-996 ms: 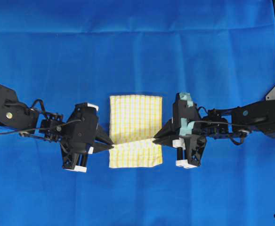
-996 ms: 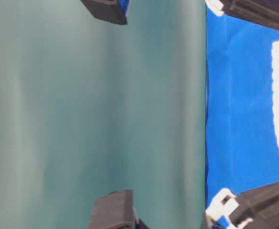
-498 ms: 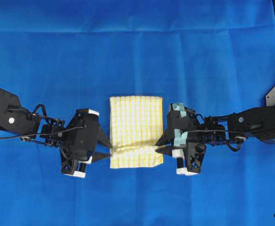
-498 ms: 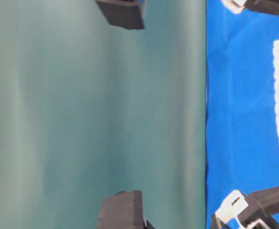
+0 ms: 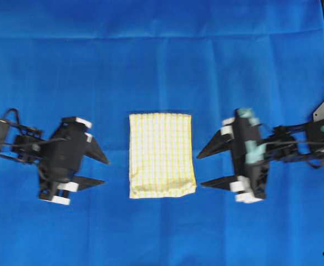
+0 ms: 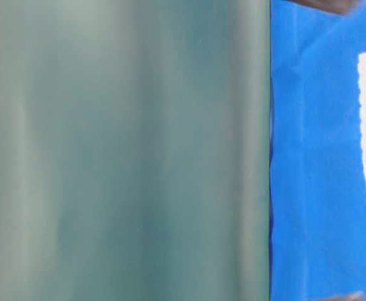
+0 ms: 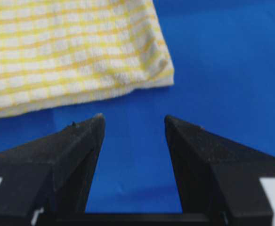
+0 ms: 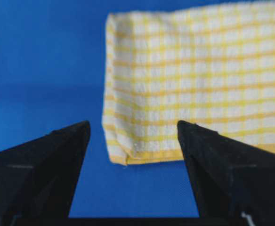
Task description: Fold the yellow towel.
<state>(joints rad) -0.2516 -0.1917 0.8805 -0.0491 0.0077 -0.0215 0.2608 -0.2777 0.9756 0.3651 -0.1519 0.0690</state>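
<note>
- Yellow towel (image 5: 161, 155) lies flat at the centre of the overhead view, folded into an upright rectangle on the blue cloth (image 5: 162, 55), nothing touching it.
- A short way to the left, the left gripper (image 5: 104, 170) hangs clear of the towel, jaws parted with blue cloth showing between them, gripping nothing.
- At the right, the right gripper (image 5: 203, 168) has its jaws spread wider, tips pointing at the towel's right edge and apart from it, empty too.
- Down at table level, the towel shows only as a pale strip at the right edge.
</note>
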